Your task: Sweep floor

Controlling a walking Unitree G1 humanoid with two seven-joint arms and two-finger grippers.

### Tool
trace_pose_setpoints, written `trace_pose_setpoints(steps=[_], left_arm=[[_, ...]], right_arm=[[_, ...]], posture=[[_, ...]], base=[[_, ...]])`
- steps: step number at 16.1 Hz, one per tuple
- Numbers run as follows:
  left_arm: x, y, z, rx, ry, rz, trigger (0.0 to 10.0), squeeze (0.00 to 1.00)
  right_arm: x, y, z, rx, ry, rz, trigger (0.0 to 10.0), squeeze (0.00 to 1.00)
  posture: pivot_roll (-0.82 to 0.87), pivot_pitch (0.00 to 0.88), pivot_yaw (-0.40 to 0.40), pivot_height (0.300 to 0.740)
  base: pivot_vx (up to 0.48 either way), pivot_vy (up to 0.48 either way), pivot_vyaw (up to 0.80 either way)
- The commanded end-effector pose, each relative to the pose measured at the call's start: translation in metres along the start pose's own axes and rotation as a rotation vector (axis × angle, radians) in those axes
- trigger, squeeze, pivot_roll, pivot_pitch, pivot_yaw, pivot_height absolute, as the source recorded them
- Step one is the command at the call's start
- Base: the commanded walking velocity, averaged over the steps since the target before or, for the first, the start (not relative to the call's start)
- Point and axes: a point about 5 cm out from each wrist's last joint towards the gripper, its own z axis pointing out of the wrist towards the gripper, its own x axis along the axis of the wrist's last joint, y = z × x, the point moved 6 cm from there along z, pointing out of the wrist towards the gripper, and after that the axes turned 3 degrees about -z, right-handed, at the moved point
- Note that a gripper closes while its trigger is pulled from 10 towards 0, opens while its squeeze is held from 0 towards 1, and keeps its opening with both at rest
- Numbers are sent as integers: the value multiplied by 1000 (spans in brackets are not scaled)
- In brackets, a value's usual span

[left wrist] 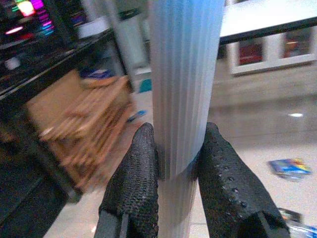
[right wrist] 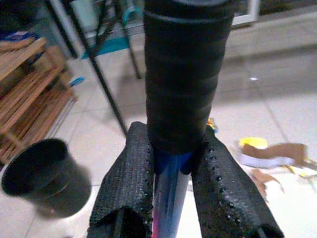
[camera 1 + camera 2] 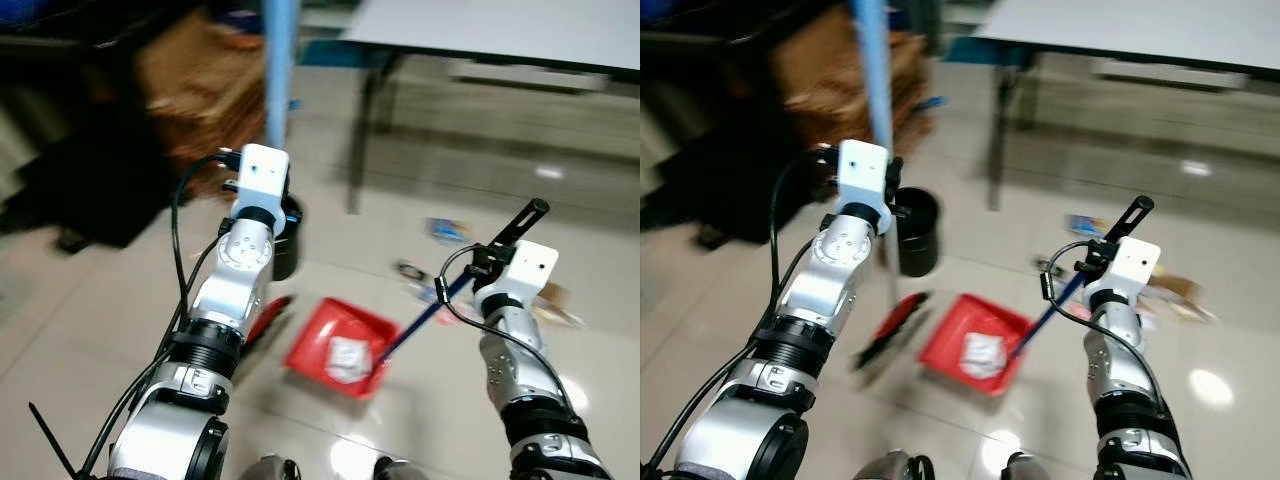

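The broom [image 3: 890, 330] stands on the tiled floor [image 3: 120, 320] just to the left of the dustpan, its red and black head blurred low near the floor and its pale blue handle [image 3: 281, 70] rising upright past the top of the head views. The left gripper [image 1: 173, 163] is clamped on that handle, one black finger [image 1: 133, 183] pressed to each side of the ribbed pole. The red dustpan [image 3: 335, 345] lies flat on the floor between the two arms, with a crumpled white scrap [image 3: 348, 358] resting inside it. Its long dark blue stick [image 3: 425, 320] slants up and to the right, ending in a black grip [image 3: 522, 218]. The right gripper [image 2: 171, 163] is closed around that stick just below the black grip, a finger on either side. A black bucket [image 3: 915, 230] stands on the floor just behind the left arm's wrist. Scraps of paper and card [image 2: 265, 153] lie scattered on the tiles to the right of the dustpan, and a small colourful packet [image 3: 448, 230] lies farther back. A white table [image 3: 520, 30] with dark legs stands at the back right, and a wooden slatted rack [image 2: 29, 99] stands at the back left.
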Motion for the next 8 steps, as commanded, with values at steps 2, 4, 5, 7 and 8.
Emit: trace_pose_setpoints(steps=[2, 4, 5, 7, 8], left_arm=[[13, -2, 2, 1, 42, 8, 10000, 0], [13, -3, 2, 3, 42, 7, 10000, 0], [13, -3, 2, 3, 42, 6, 10000, 0], [12, -3, 1, 4, 39, 4, 10000, 0], [11, -3, 1, 5, 34, 2, 10000, 0]], right_arm=[[5, -1, 2, 0, 17, 9, 10000, 0], [6, 0, 1, -4, 22, 11, 10000, 0], [6, 0, 1, -4, 22, 9, 10000, 0], [5, 0, 1, -4, 18, 8, 10000, 0], [4, -1, 0, -2, 17, 9, 10000, 0]], posture=[[-54, 186, 65, 740], [-54, 185, 64, 740], [-54, 185, 64, 740], [-54, 182, 64, 740], [-54, 182, 65, 740]], base=[[0, 0, -794], [0, 0, 0], [0, 0, 0], [0, 0, 0], [0, 0, 0]])
